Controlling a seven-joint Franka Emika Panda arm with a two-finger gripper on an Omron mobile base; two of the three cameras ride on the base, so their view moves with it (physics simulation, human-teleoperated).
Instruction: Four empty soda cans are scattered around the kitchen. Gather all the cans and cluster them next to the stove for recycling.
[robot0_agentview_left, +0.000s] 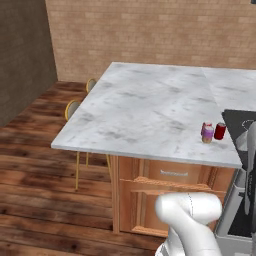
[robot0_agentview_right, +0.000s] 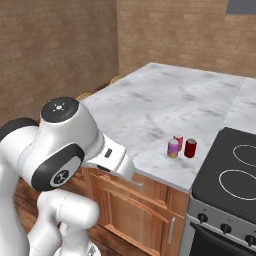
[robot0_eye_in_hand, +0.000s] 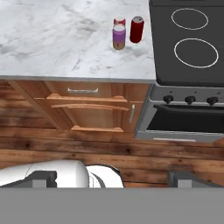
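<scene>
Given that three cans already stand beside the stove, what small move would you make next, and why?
Probably turn the base away to look for the fourth can. Three cans, a pink-purple one and two red ones, are clustered on the counter next to the stove. No blue can is on this counter, and the open gripper holds nothing.

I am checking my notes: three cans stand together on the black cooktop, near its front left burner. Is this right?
Not quite. The three cans, a pink-purple can, a red can and another red can behind, stand together on the marble counter, just beside the cooktop, not on it. The hand view shows this clearly.
</scene>
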